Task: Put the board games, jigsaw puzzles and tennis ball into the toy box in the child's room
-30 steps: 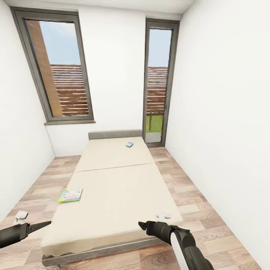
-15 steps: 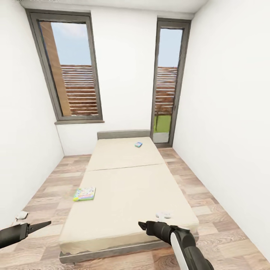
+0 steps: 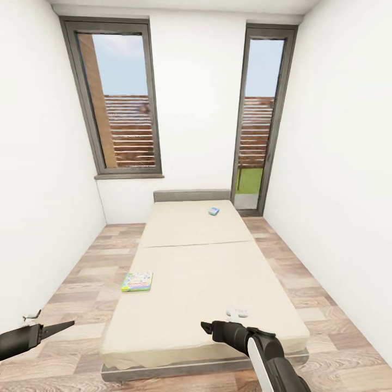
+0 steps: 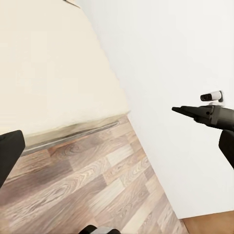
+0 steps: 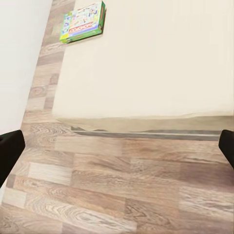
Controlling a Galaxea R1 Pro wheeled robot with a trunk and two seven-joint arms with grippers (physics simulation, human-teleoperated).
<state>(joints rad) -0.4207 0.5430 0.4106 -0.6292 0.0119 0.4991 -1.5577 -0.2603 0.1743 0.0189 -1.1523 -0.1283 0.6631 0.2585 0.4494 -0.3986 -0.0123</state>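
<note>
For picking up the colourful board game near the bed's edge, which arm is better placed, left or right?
Probably the left. The colourful board game lies at the left edge of the bed, on the side of the left gripper. The right gripper sits further to the right, so it would need to reach across.

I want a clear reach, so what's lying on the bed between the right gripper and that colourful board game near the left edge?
Only bare beige mattress: the head view shows nothing between the right gripper and the board game.
</note>
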